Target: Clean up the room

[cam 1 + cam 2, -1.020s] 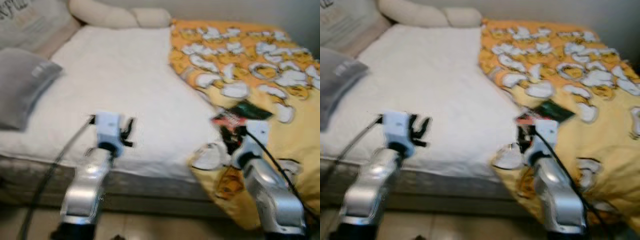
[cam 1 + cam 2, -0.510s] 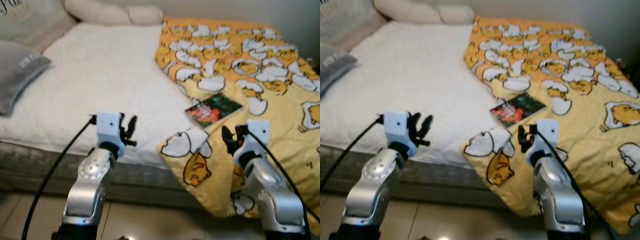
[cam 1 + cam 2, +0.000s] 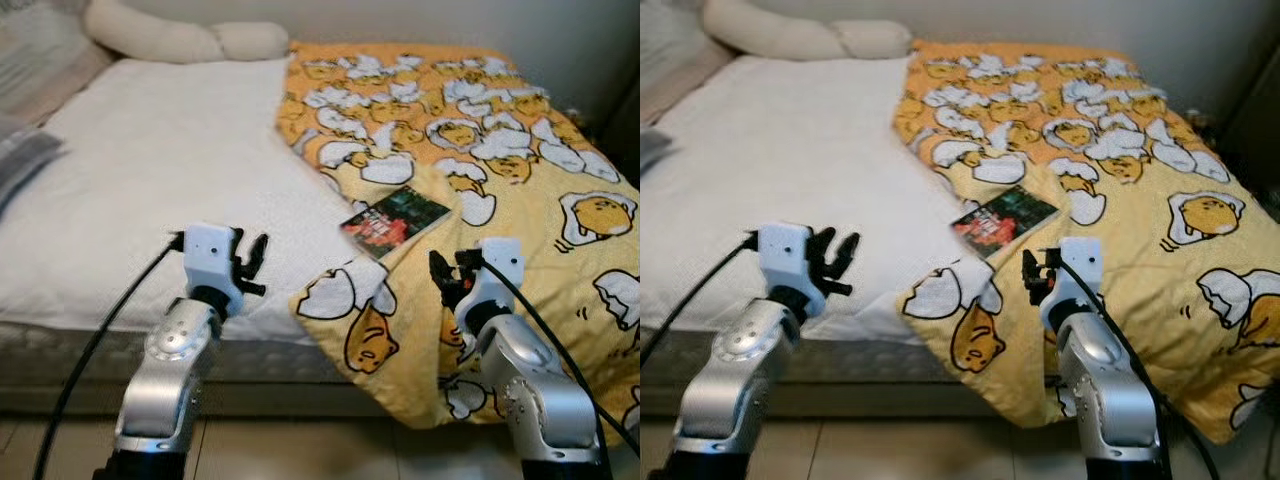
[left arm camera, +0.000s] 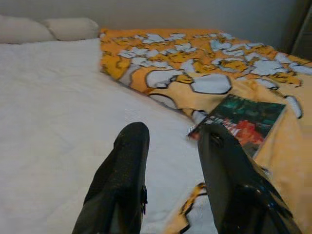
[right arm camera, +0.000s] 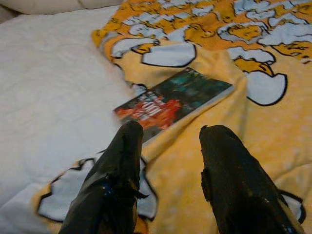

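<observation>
Two grippers hang over the bed edge, both with fingers apart and empty: left gripper (image 3: 250,262) above the white mattress (image 3: 150,180), right gripper (image 3: 447,280) above the yellow egg-print blanket (image 3: 520,190). Book (image 3: 395,219) lies flat on the blanket's fold, at 11 o'clock from the right gripper. Cream pillows (image 3: 180,38) line the wall at 12 o'clock; tile floor (image 3: 300,450) below.

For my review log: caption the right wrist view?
Open right gripper poised above a book lying on the yellow patterned blanket.

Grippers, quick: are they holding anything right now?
Left gripper: open, empty, over the white sheet.
Right gripper: open, empty, near the book.
</observation>
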